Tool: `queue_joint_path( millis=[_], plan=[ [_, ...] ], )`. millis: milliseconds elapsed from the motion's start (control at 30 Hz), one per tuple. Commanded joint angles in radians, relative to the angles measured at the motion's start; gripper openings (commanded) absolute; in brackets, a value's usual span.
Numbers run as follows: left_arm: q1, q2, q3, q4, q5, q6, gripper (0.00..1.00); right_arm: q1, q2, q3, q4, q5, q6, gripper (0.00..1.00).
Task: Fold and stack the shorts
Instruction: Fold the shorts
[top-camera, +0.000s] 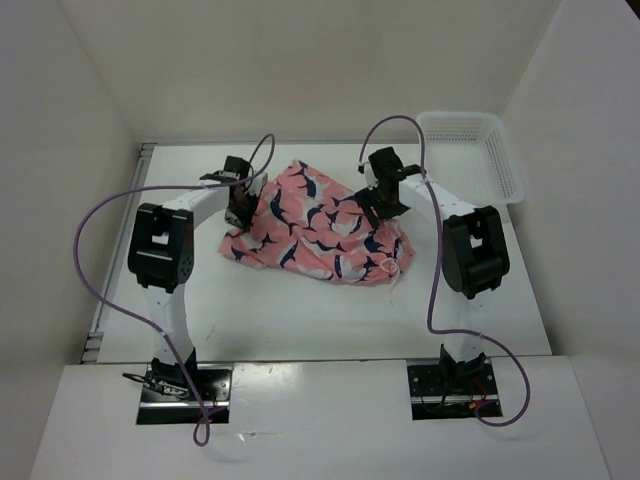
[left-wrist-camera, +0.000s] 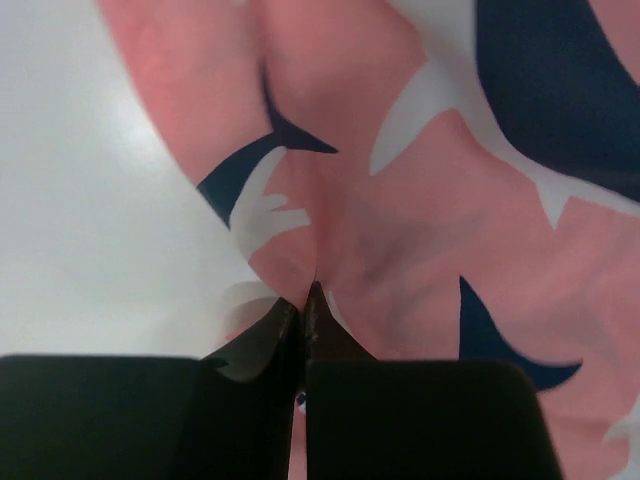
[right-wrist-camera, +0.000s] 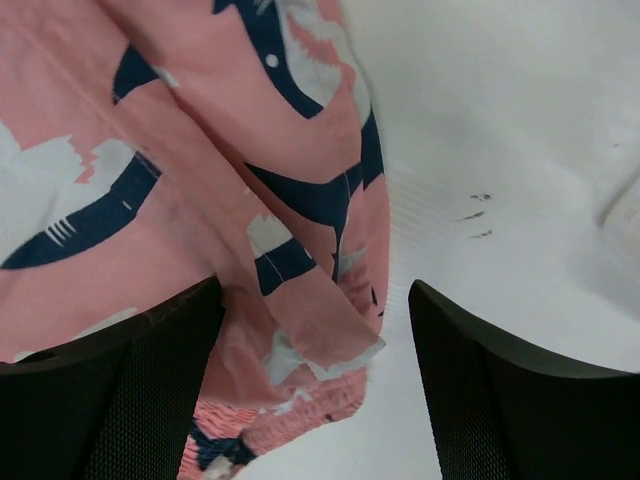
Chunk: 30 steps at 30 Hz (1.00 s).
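The shorts (top-camera: 315, 225) lay crumpled on the surface (top-camera: 300, 320) between both arms, their long axis running left to right, with the gathered waist toward the near right. The left pincer (left-wrist-camera: 305, 300) was clamped on their left edge. The right pincer (right-wrist-camera: 315, 290), jaws apart, straddled a loose flap at their far right side

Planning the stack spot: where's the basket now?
Top view: the basket sits at the far right corner of the table, right of the right gripper, apart from the shorts at centre.
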Motion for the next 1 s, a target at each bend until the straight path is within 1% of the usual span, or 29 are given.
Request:
queue_joint_path(
  millis=[0,67,100,133,167,200,233,267,300,333,367,433,467,500,567,667,833,900,933,967],
  plan=[
    [0.004,-0.187,-0.176,-0.142,0.022,0.004,0.04,0.045,0.005,0.041,0.038,-0.015,-0.019,0.81],
    [-0.005,-0.286,-0.271,-0.205,0.022,0.004,0.06,0.054,-0.006,0.069,0.028,-0.051,-0.030,0.81],
    [-0.016,-0.374,-0.355,-0.231,0.031,0.004,0.09,0.065,-0.006,0.069,0.028,-0.074,-0.039,0.81],
    [-0.016,-0.415,-0.391,-0.275,0.045,0.004,0.26,0.065,-0.006,0.083,0.017,-0.091,-0.048,0.84],
    [-0.016,-0.488,-0.419,-0.288,0.054,0.004,0.35,0.065,-0.017,0.097,0.017,-0.103,-0.062,0.86],
    [-0.016,-0.518,-0.437,-0.288,0.054,0.004,0.41,0.065,-0.017,0.110,0.008,-0.123,-0.062,0.87],
    [-0.016,-0.539,-0.448,-0.297,0.063,0.004,0.55,0.065,-0.017,0.111,-0.003,-0.137,-0.076,0.89],
    [0.018,-0.553,-0.432,-0.297,0.063,0.004,0.60,0.065,-0.030,0.127,-0.003,-0.154,-0.085,0.89],
    [0.038,-0.553,-0.412,-0.283,0.063,0.004,0.65,0.042,-0.047,0.141,-0.018,-0.205,-0.085,0.90],
    [0.059,-0.553,-0.392,-0.241,0.063,0.004,0.67,0.030,-0.056,0.141,-0.018,-0.236,-0.100,0.90],
    [0.102,-0.536,-0.350,-0.216,0.063,0.004,0.70,0.019,-0.066,0.150,-0.027,-0.264,-0.101,0.90],
    [0.134,-0.503,-0.313,-0.155,0.074,0.004,0.70,-0.015,-0.075,0.160,-0.028,-0.318,-0.116,0.90],
    [0.154,-0.454,-0.274,-0.145,0.088,0.004,0.70,-0.026,-0.066,0.184,-0.028,-0.331,-0.116,0.90],
    [0.155,-0.428,-0.254,-0.145,0.097,0.004,0.73,-0.045,-0.046,0.184,-0.037,-0.342,-0.116,0.90],
    [0.165,-0.347,-0.221,-0.145,0.120,0.004,0.73,-0.059,-0.034,0.193,-0.046,-0.353,-0.127,0.89],
    [0.165,-0.274,-0.172,-0.145,0.149,0.004,0.76,-0.085,-0.034,0.138,-0.067,-0.397,-0.147,0.87],
    [0.165,-0.167,-0.120,-0.079,0.140,0.004,0.78,-0.116,-0.034,0.063,-0.067,-0.431,-0.166,0.87],
    [0.165,-0.133,-0.083,-0.061,0.140,0.004,0.78,-0.116,-0.024,0.063,-0.089,-0.443,-0.177,0.84],
    [0.165,-0.104,-0.083,-0.061,0.140,0.004,0.78,-0.116,-0.014,0.063,-0.089,-0.444,-0.192,0.84],
    [0.165,-0.090,-0.083,-0.035,0.122,0.004,0.78,-0.116,-0.014,0.063,-0.100,-0.456,-0.202,0.80]
  ],
)
